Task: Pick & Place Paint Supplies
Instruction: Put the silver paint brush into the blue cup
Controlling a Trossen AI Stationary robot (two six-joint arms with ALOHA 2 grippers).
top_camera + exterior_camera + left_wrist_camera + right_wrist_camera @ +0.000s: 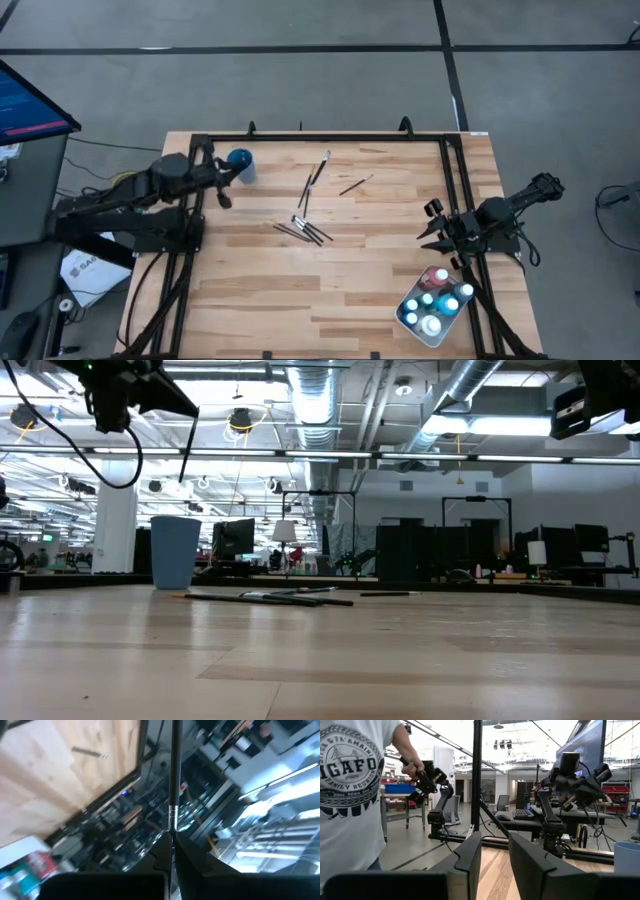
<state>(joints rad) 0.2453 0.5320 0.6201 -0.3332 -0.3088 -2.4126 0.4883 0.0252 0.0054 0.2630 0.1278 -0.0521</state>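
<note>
My left gripper (223,190) is raised at the table's far left, just on the near side of the blue cup (241,165), and is shut on a dark-handled paintbrush (173,775). In the low view that paintbrush (187,455) hangs above the blue cup (175,550). Several more paintbrushes (303,231) lie flat on the table's middle, with others (315,175) farther back. The paint bottles (437,300) stand in a white tray (412,322) at the near right. My right gripper (431,226) waits open at the right edge with nothing between its fingers (470,860). My left gripper pinches the paintbrush between its two fingers (160,852), at the end just past the silver ferrule (172,814). The fingers lie across the brush. The brush is lifted clear and hangs below the fingers, its long dark handle pointing down toward the table.
A black frame rail (320,137) runs around the table's far and side edges. Off the table's near side a person in a white T-shirt (350,795) holds a control arm. Bare wood (300,300) lies across the near half.
</note>
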